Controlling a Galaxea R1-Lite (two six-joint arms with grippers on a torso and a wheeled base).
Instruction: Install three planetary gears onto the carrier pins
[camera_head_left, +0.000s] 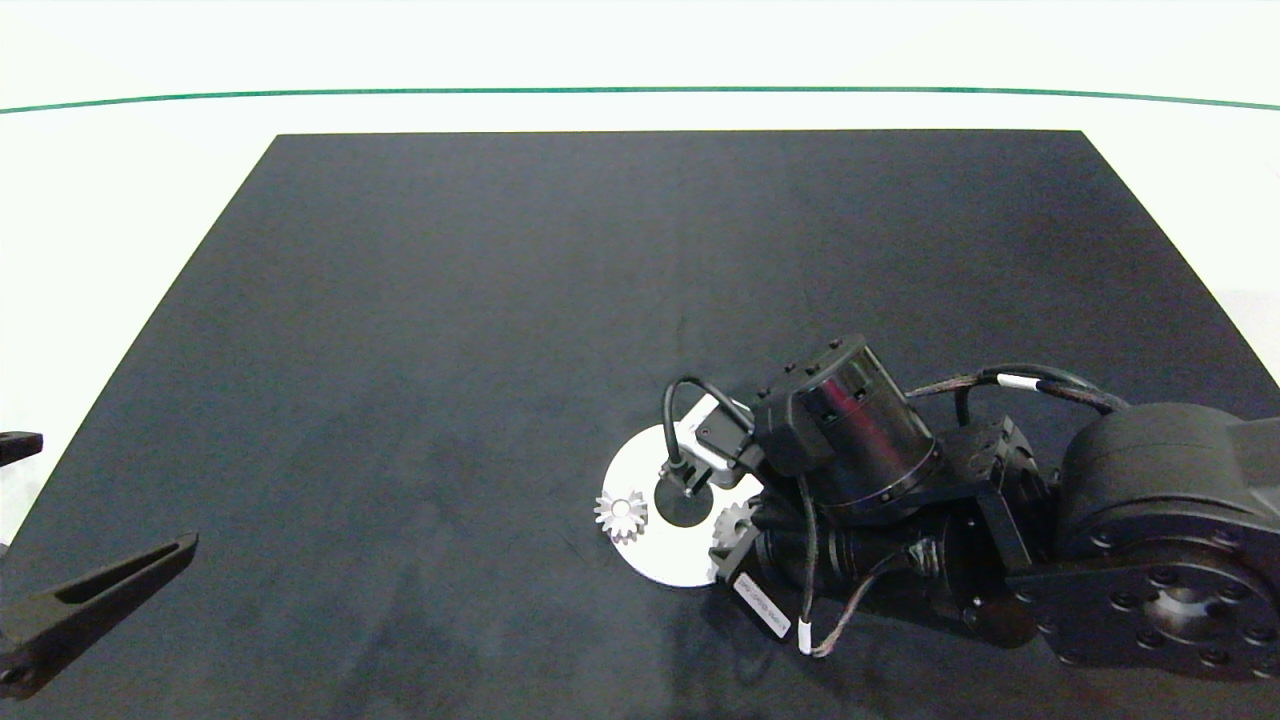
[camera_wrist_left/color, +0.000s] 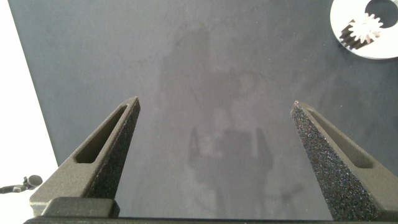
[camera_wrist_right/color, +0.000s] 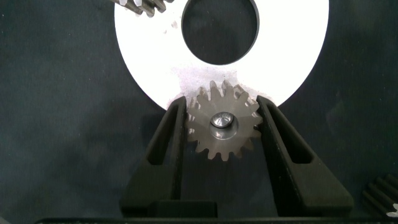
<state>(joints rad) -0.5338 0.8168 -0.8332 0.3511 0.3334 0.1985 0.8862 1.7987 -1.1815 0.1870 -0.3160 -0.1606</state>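
Two gears on the disc (camera_head_left: 672, 560).
Right gripper (camera_wrist_right/color: 222, 115) jaws hold a gear (camera_wrist_right/color: 222, 127) at the disc's four o'clock; left gripper (camera_wrist_left/color: 214, 109) jaws wide, idle.

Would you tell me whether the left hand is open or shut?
Open: the left hand shows both fingers spread wide apart, nothing between them but bare mat.

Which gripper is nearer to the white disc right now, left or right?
Right. The right gripper sits at the white disc rim, its fingers on either side of a gear there. The left gripper is open, far off over bare mat near the table's left edge.
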